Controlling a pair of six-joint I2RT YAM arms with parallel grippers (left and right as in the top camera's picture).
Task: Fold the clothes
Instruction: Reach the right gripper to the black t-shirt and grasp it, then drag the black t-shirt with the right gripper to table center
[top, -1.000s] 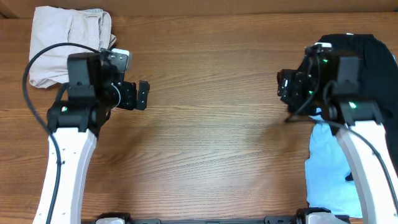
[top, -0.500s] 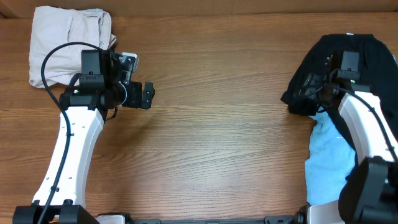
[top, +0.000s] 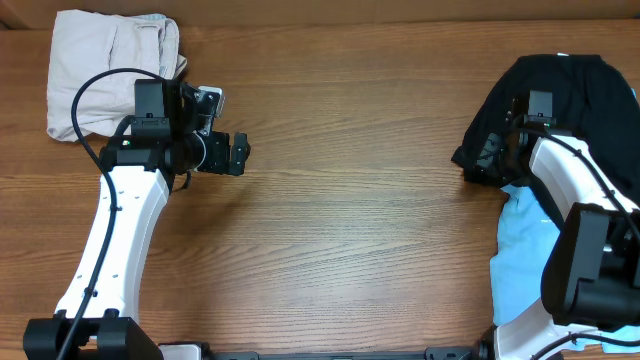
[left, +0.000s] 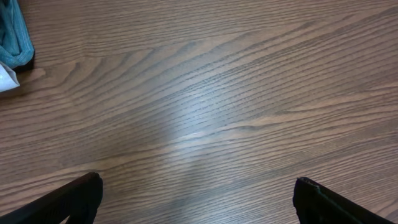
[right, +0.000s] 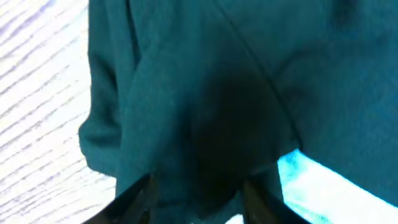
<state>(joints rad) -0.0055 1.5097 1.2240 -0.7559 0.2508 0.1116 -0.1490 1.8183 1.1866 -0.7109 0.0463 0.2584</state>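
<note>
Logged black shirt (top: 570, 95) heaped at right edge of table (top: 350, 200), atop light-blue T-shirt (top: 520, 260). Found right gripper (right: 198, 199) straddling 1 fold; cannot tell whether pinched. Found left gripper (left: 199, 199) spread wide.

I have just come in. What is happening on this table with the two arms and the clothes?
The right gripper is at the crumpled black shirt-like garment on the right side of the wooden table, its fingers on either side of a fold; whether it grips is unclear. The left gripper hovers open over bare wood, holding nothing. A light-blue T-shirt lies partly under the black garment, and bundled beige trousers lie at the far left corner.
</note>
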